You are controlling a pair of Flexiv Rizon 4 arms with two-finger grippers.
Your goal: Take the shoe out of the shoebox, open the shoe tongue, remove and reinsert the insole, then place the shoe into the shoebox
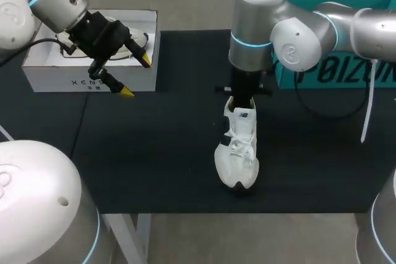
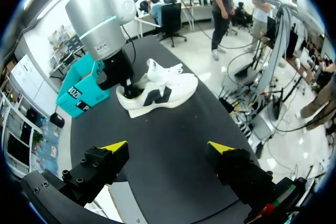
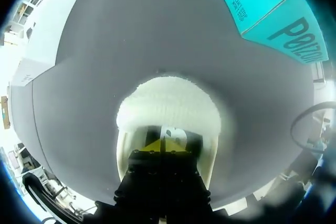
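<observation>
A white sneaker [image 1: 238, 153] stands on its sole in the middle of the black table, toe towards the front edge. My right gripper [image 1: 242, 100] comes straight down into its heel opening. In the right wrist view its yellow tips [image 3: 163, 144] are pressed together, shut, just inside the sneaker [image 3: 168, 103], above the insole; nothing shows between them. The left wrist view has the sneaker [image 2: 157, 95] far ahead, with the right gripper [image 2: 126, 83] at its heel. My left gripper [image 1: 136, 76] hangs open and empty over the front wall of the white open shoebox [image 1: 62, 78].
A teal box [image 1: 346, 72] lies at the back right, behind my right arm, and shows beyond the sneaker as the teal box [image 2: 79, 93] in the left wrist view. Bare black table [image 1: 161, 153] stretches between the white box and the sneaker.
</observation>
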